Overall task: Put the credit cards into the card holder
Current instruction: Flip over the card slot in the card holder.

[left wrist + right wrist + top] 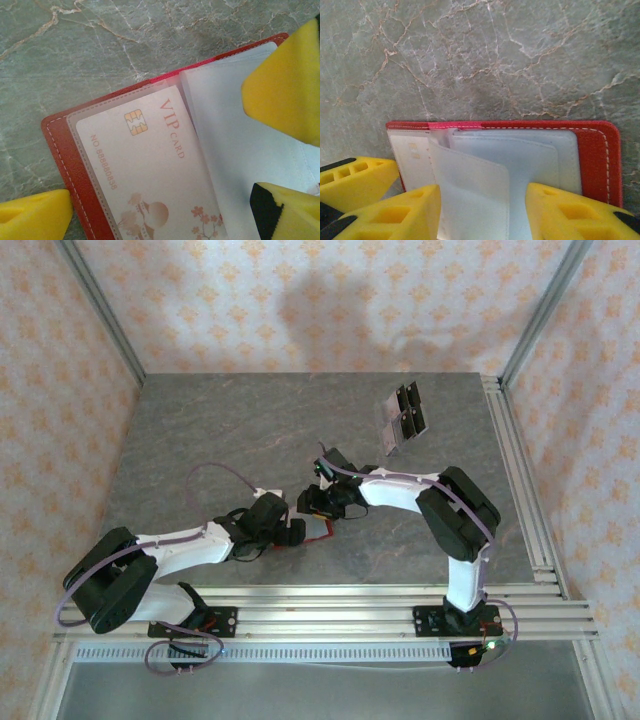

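Grey marble-look table (200,440), orange-patterned walls (60,360) round it. Holder (318,531) lies open near centre, red cover down, between the two grippers. Its left half has a clear sleeve (75,120) with one pale card (150,165) inside. Right of the spine, the clear leaves (235,165) look empty, and one is lifted off the rest. Card reads "VIP CARD" in copper letters with a printed gold chip beside it. A number runs down the left edge starting "NO 8888", the rest too soft to trust. Blossoms and a round sun-type drawing sit at the bottom. Left arm (170,550) lies low, reaching right from its base. Left gripper (296,530) is spread wide, released, holding nothing, with one yellow finger (30,215) just beside the holder's card-side cover. Right arm (440,505) is folded, elbow up, wrist reaching left and tipped down at the holder. Right gripper (485,215) is part open, fingers (570,215) standing apart over the leaves, nothing clamped. Loose cards (405,418) sit in a small cluster at back right of the table, well apart from the holder.
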You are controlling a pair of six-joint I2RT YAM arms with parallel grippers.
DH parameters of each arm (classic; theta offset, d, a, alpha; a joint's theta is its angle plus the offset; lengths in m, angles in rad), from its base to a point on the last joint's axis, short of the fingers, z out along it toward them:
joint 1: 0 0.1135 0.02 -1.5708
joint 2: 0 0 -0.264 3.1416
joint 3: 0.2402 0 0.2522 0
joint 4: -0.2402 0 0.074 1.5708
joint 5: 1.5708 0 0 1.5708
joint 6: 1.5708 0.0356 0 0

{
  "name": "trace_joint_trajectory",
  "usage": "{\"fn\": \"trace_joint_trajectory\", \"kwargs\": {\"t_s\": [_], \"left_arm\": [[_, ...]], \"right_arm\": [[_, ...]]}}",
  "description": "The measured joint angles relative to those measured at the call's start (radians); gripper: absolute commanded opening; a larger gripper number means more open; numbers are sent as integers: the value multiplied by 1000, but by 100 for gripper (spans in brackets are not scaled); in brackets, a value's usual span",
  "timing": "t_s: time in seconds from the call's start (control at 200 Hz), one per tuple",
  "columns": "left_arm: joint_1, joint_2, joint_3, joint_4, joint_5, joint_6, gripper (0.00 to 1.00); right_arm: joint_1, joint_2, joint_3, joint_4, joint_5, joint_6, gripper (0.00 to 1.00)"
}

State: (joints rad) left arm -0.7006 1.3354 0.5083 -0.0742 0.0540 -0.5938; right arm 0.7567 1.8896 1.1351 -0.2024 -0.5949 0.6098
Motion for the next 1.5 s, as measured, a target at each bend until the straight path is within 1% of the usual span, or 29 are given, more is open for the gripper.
{"fn": "trace_joint_trajectory", "kwargs": {"t_s": [0.235,0.345,0.44,0.616,0.691,0.781,0.971,1.096,1.301,1.501], "left_arm": [[0,-5,0,-1,1,0,96],[0,-39,-1,-14,1,0,97],[0,-129,-9,-44,-9,0,99],[-5,-375,-34,-141,-72,-25,100],[-6,-439,-35,-192,-116,-49,100],[-6,-478,-37,-252,-169,-87,100],[-2,-490,-39,-364,-269,-167,100],[10,-466,-38,-406,-294,-200,100],[21,-417,-38,-429,-298,-214,100],[36,-362,-38,-428,-290,-210,100]], "right_arm": [[0,0,0,11,-31,-1,48],[5,0,0,10,-47,-1,47],[17,0,8,8,-57,-1,47],[48,0,51,6,-65,0,47],[61,0,70,5,-64,0,48],[76,13,95,0,-65,0,48],[106,89,151,-7,-72,0,48],[116,123,155,-14,-73,0,48],[117,129,161,-17,-66,2,48],[109,122,150,-8,-30,19,48]]}}
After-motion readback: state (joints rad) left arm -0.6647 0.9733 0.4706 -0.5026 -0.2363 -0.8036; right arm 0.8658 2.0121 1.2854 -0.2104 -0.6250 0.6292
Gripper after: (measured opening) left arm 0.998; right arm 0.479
